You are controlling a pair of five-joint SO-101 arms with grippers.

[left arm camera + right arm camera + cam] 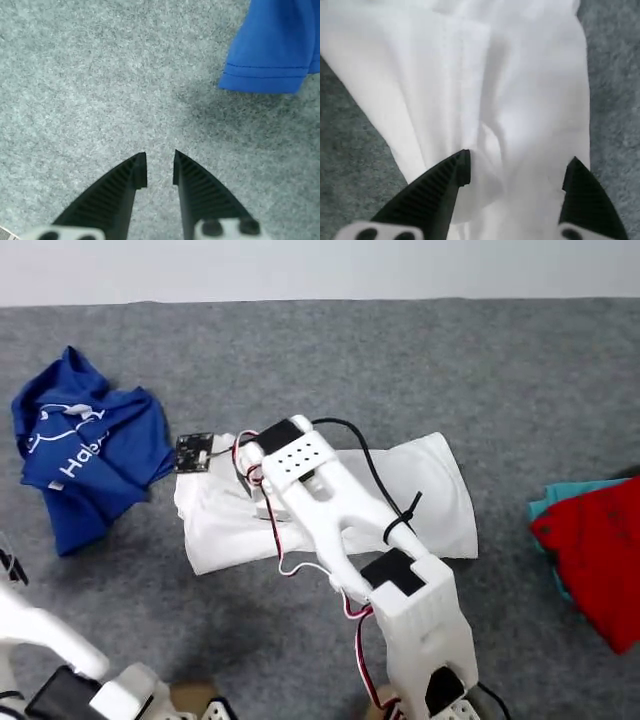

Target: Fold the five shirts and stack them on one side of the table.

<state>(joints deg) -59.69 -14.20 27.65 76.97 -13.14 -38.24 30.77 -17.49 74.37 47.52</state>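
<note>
One white shirt (435, 490) under right tool (520, 160)

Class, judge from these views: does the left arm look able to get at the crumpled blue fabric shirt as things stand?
Probably yes. The left end effector hangs over bare grey felt tabletop, and the crumpled blue fabric shirt lies just ahead with nothing between them.

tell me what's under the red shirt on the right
A teal shirt lies under the red shirt, its edge peeking out on the side toward the white shirt. The red shirt covers the rest, so whether more lies beneath cannot be seen.
</note>
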